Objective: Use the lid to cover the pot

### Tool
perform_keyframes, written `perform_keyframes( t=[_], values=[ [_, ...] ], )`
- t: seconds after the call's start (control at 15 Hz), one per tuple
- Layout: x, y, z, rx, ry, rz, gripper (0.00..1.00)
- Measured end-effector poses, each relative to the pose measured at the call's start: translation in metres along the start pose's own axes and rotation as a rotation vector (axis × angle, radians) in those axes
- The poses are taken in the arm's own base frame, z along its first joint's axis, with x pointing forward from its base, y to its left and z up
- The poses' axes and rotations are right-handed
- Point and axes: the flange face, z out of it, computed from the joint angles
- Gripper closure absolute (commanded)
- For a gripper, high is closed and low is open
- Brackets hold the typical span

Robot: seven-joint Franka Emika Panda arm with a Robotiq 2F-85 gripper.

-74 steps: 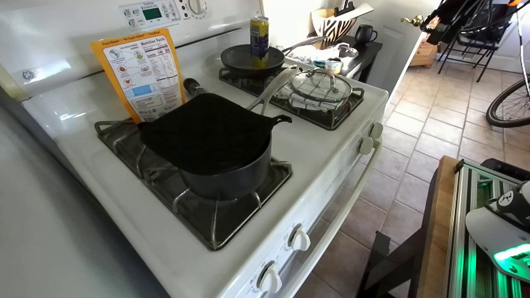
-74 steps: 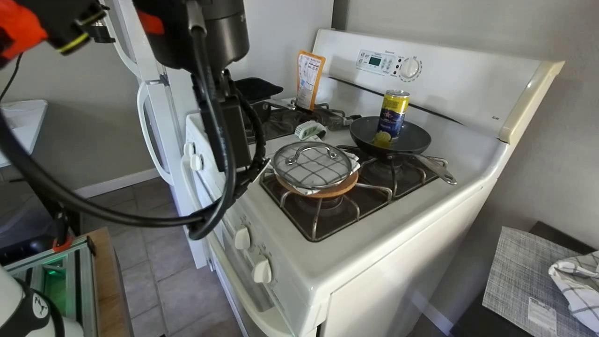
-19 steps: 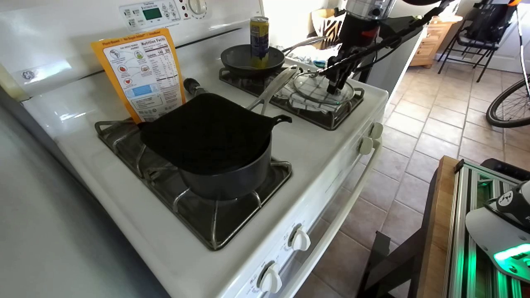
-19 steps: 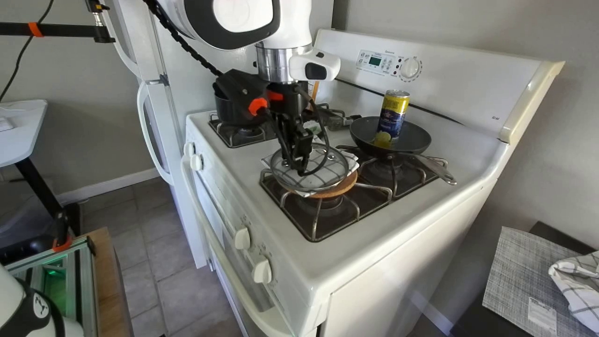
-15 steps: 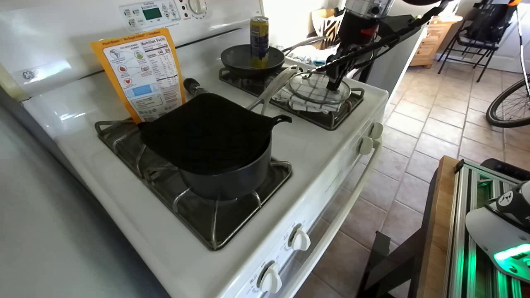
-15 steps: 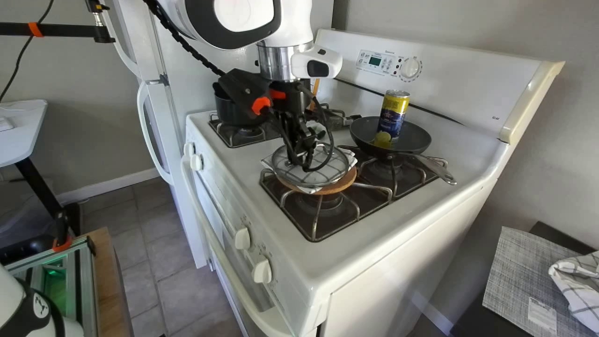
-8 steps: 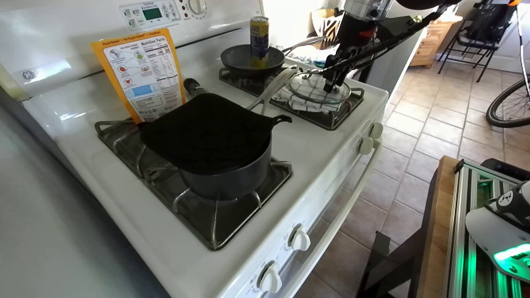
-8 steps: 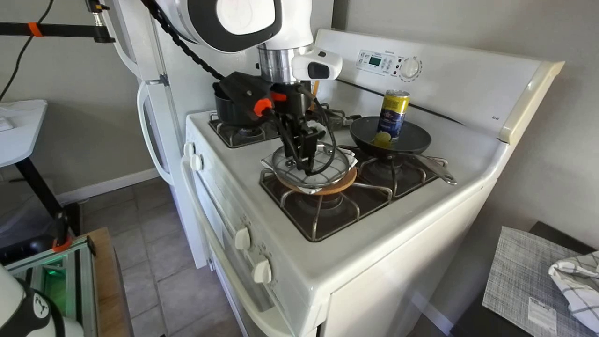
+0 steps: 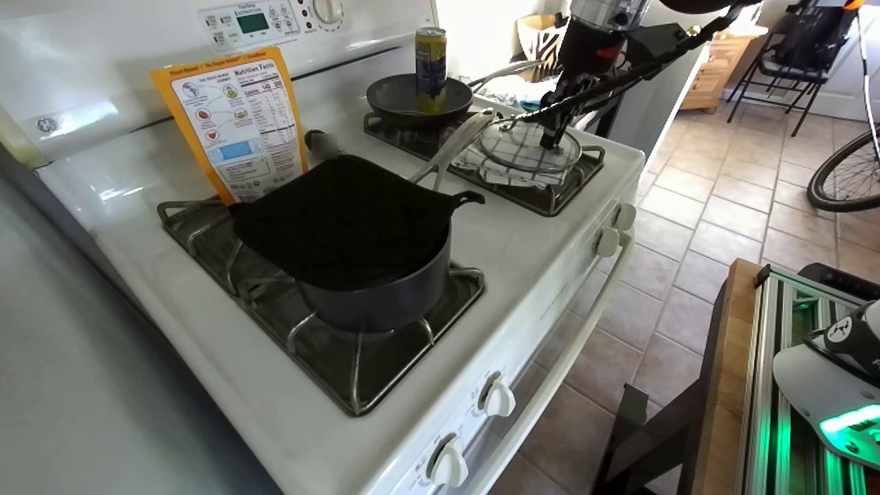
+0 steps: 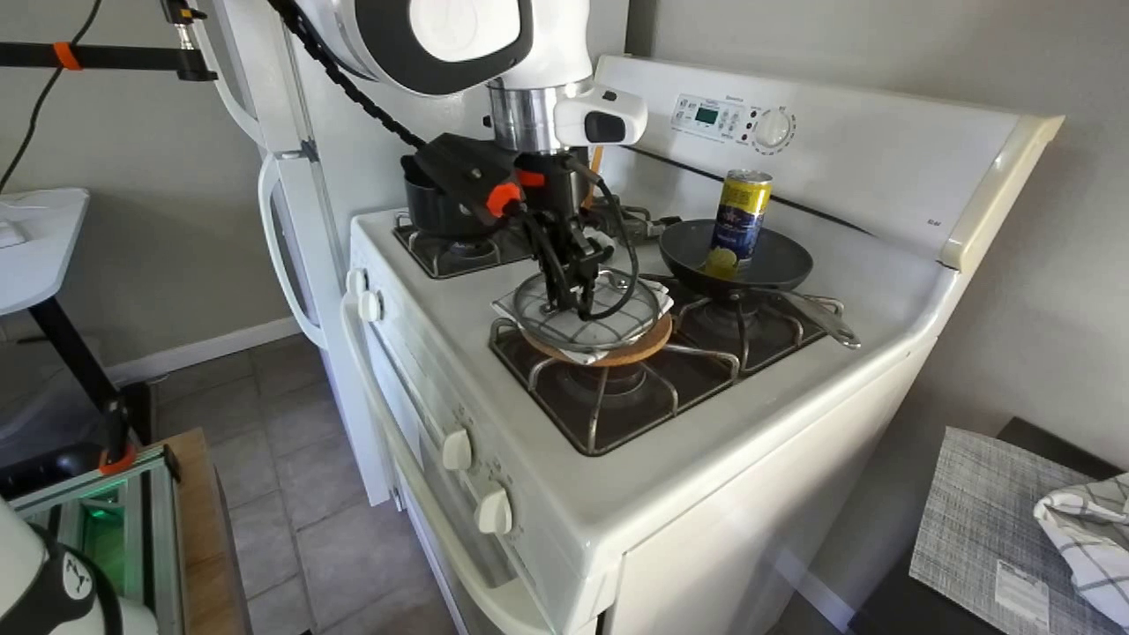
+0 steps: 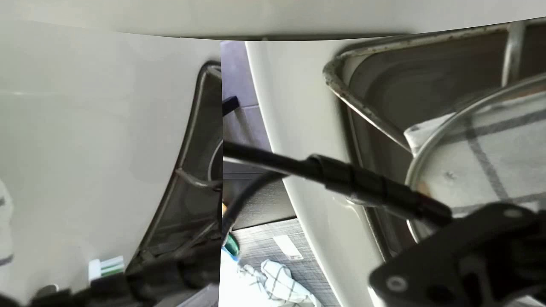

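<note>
The glass lid (image 9: 526,157) with its metal rim lies on a checked cloth over the near burner, flat in both exterior views. My gripper (image 10: 571,307) points down at the lid's arched handle, its fingers brought together. Whether the handle is between them is hidden. In the wrist view the lid's edge (image 11: 469,170) shows at the right behind the black linkage, and the fingertips are out of sight. The black pot (image 9: 375,302) sits on the burner at the other end, a very dark shape across its top. An exterior view also has the pot (image 10: 441,207) beside the arm.
A frying pan (image 10: 781,256) holds an upright yellow and blue can (image 10: 739,220). An orange pouch (image 9: 234,124) stands behind the pot. A cork mat (image 10: 639,348) lies under the cloth. A metal pan handle (image 9: 454,148) rises between pot and lid. The stove knobs (image 10: 494,511) line the front.
Since the oldest frames my gripper has come over the lid. The lid, slightly askew 1.3 seconds ago, lies flat. The gripper has come down and sideways, its fingers now nearer each other.
</note>
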Motion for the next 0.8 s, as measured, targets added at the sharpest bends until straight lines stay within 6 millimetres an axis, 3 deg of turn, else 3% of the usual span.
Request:
perform_keyframes(
  t=[0.27, 0.8],
  values=[
    [-0.003, 0.002, -0.012, -0.001, -0.002, -0.026, 0.95],
    [-0.020, 0.024, -0.074, -0.045, -0.019, -0.070, 0.95]
  ],
)
